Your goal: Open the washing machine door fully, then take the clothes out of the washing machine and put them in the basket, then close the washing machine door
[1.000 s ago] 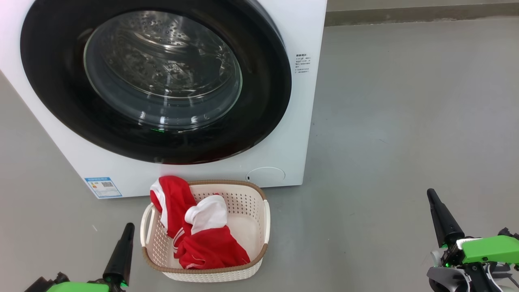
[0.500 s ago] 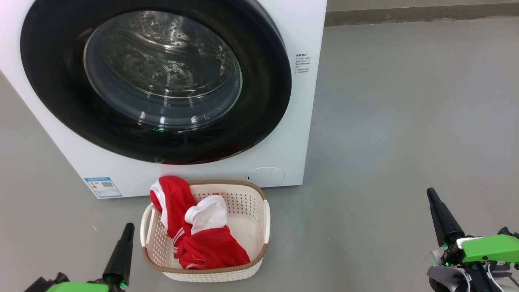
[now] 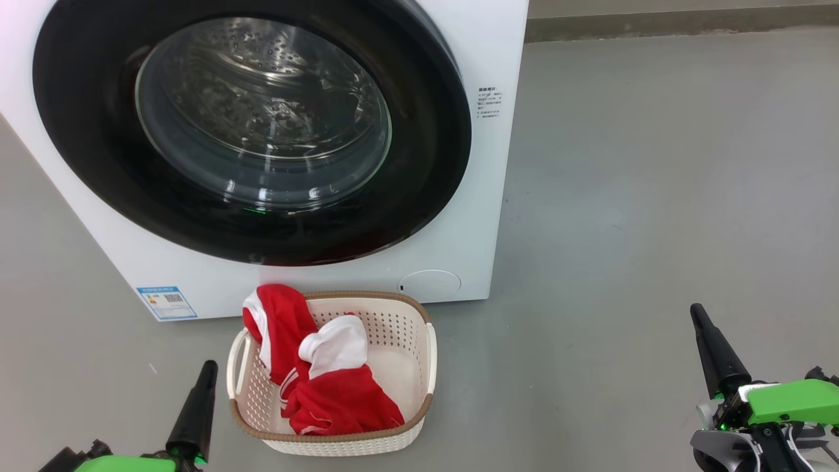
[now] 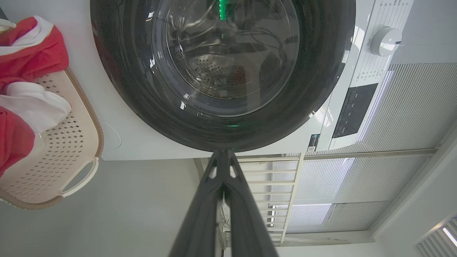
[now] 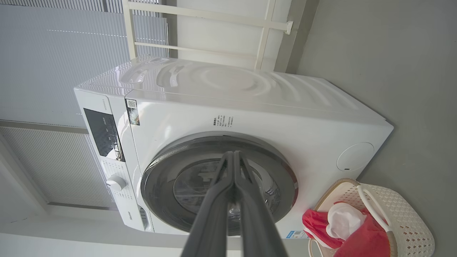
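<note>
White dial (image 4: 385,41) on washing machine (image 4: 150,148), wrist views

The left gripper (image 3: 208,367) rises at the lower left of the head view, its two dark fingers (image 3: 192,414) pressed together into one tapering point that leans slightly inward. The right gripper (image 3: 697,312) stands at the lower right, closed the same way and also leaning inward, above its green wrist housing (image 3: 793,401). Neither holds anything. In each wrist view the fingertips meet.
</note>
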